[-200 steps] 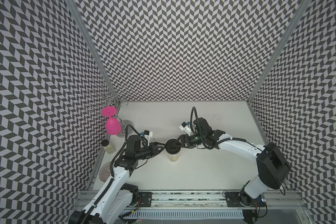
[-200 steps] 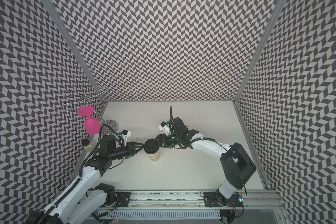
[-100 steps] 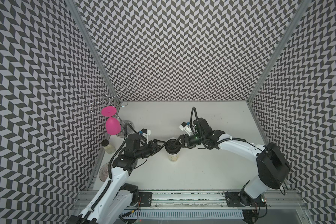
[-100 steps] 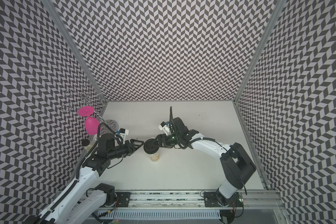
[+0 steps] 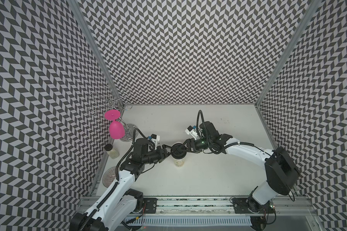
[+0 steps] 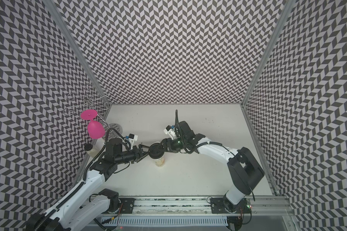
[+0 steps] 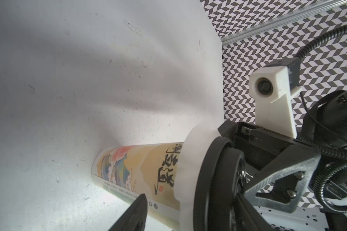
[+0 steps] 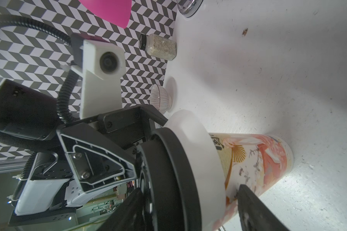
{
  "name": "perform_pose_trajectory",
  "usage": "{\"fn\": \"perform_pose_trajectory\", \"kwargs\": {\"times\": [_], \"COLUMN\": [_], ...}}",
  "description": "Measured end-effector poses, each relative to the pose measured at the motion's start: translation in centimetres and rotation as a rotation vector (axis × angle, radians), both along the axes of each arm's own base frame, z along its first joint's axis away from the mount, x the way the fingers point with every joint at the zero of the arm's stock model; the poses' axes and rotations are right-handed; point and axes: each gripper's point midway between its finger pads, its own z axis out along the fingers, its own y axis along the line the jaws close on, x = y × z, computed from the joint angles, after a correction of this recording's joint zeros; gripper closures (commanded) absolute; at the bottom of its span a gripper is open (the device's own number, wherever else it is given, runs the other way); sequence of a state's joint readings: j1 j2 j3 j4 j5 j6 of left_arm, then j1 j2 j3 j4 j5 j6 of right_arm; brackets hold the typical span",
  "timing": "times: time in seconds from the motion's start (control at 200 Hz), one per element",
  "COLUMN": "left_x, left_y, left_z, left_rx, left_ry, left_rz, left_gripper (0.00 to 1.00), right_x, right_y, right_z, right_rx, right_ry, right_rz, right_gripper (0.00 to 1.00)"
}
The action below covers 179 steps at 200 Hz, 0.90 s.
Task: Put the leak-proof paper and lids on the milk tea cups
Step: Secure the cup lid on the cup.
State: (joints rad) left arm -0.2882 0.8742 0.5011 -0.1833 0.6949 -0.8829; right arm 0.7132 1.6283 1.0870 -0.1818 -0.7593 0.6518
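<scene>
The milk tea cup [image 5: 179, 161] [image 6: 160, 161] stands upright mid-table, with a colourful print on its side [image 7: 132, 166] [image 8: 254, 160]. The leak-proof paper [image 7: 192, 152] [image 8: 190, 128] is draped over its rim as a white skirt. A round black lid [image 5: 177, 152] [image 8: 174, 170] sits on top of it. My left gripper [image 5: 169, 151] [image 7: 190, 198] reaches in from the left, open. One finger is over the lid and the other beside the cup wall, clear of the paper. My right gripper [image 5: 183, 149] [image 8: 189, 190] straddles the lid's edge from the right, closed on it.
A pink goblet [image 5: 116, 130] hangs upside down from a wire rack [image 5: 108, 100] at the back left. A small black-capped jar [image 5: 112, 151] and a striped bowl [image 5: 109, 177] stand along the left wall. Patterned walls close in three sides.
My left gripper's jaws have spread wider around the lid's edge. The right gripper, the cup, the paper and the lid have stayed put.
</scene>
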Motion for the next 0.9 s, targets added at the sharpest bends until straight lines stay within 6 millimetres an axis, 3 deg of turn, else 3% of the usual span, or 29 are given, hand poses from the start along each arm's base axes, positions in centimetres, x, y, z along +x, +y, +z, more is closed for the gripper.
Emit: {"fn": "perform_pose_trajectory", "kwargs": {"times": [0.095, 0.366, 0.711, 0.896], "left_x": [0.0, 0.1, 0.2, 0.2], "left_y": [0.0, 0.0, 0.0, 0.0], "left_z": [-0.1, -0.2, -0.2, -0.3], "left_rx": [-0.004, -0.006, -0.002, 0.0], "left_ry": [-0.002, -0.009, -0.011, -0.009], "left_rz": [0.0, 0.003, 0.002, 0.0], "left_gripper": [0.36, 0.4, 0.42, 0.43], "right_x": [0.0, 0.0, -0.4, -2.3], "right_y": [0.0, -0.5, -3.4, -3.5], "right_z": [0.0, 0.3, 4.4, 2.3], "right_rx": [0.0, -0.039, -0.101, -0.181], "right_ry": [0.001, -0.009, -0.239, -0.33], "right_rz": [0.0, -0.022, -0.093, -0.043], "right_gripper": [0.28, 0.12, 0.15, 0.15]}}
